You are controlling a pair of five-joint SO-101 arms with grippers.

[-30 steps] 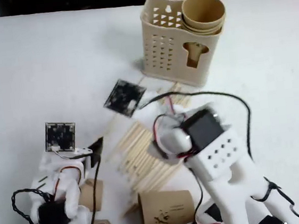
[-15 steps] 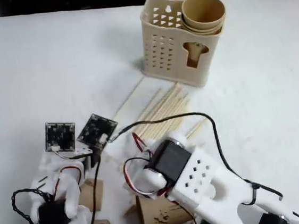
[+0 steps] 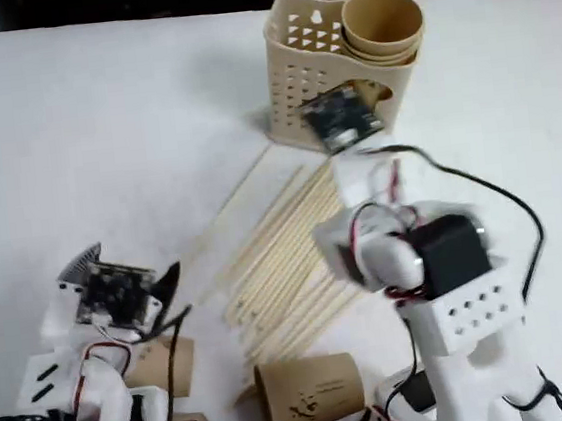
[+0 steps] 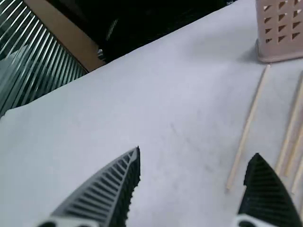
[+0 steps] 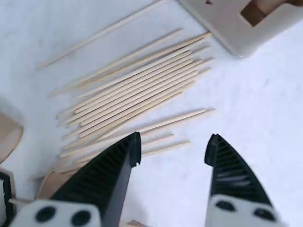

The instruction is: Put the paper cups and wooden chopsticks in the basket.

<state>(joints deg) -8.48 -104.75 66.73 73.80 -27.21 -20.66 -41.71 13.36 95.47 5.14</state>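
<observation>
Several wooden chopsticks (image 3: 286, 260) lie spread on the white table in front of the beige basket (image 3: 313, 86), which holds stacked paper cups (image 3: 382, 21). One paper cup (image 3: 311, 396) lies on its side near the front edge. Another cup (image 3: 164, 363) lies beside the left arm. My right gripper (image 5: 173, 146) hangs open over the near end of the chopstick pile (image 5: 137, 94), with the basket's corner (image 5: 227, 28) beyond. My left gripper (image 4: 189, 189) is open and empty over bare table, several chopsticks ahead and to the right of it. From above, the left gripper (image 3: 124, 269) sits at the front left.
The right arm's body (image 3: 439, 274) and its black cable (image 3: 490, 193) stand between the chopsticks and the table's right side. A dark wall and slatted panel (image 4: 28, 61) lie beyond the table's far edge. Bare table stretches to the back left.
The right arm swung left toward the left arm, then back right, its wrist now near the basket. The left arm shifted left and its fingers spread wider.
</observation>
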